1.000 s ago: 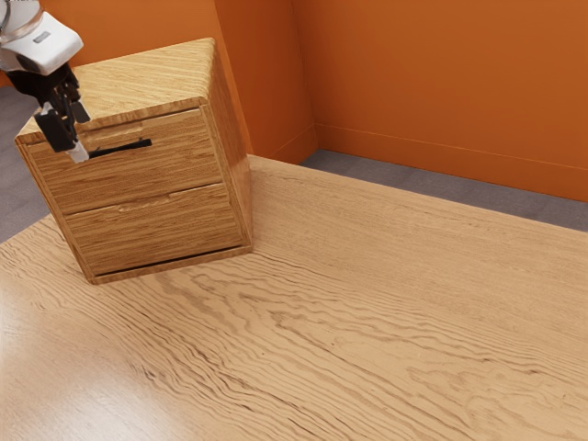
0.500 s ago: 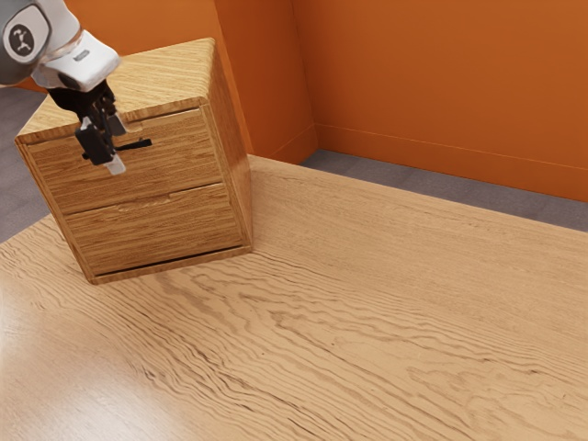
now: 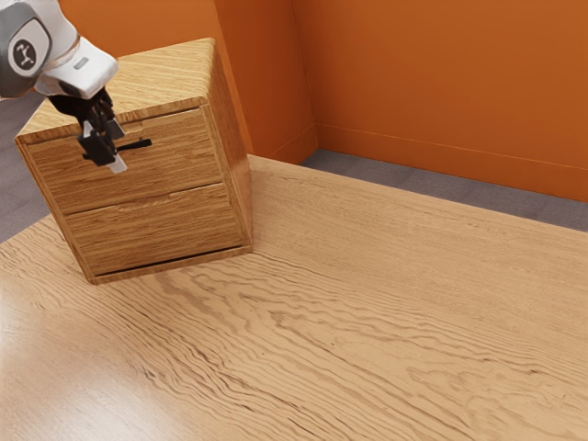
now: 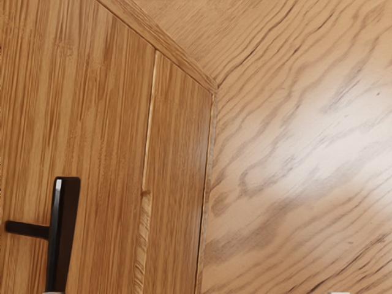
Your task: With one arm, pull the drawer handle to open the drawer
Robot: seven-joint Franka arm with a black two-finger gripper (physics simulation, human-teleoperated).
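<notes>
Your gripper (image 3: 106, 156) hangs at the front of the cabinet (image 3: 156, 78), against the black bar handle (image 3: 131, 145) (image 4: 61, 233) of its top drawer (image 3: 161, 165). You cannot tell whether it grips the bar or merely touches it. The handle stands off the wood on a short stem. That drawer's front lies flush with the cabinet's frame, and the lower drawer (image 3: 156, 228) beneath it looks the same. The cabinet rests on a wood-grain table (image 3: 367, 322). Behind the cabinet rise orange walls (image 3: 441, 73) above grey floor (image 3: 441, 184).
</notes>
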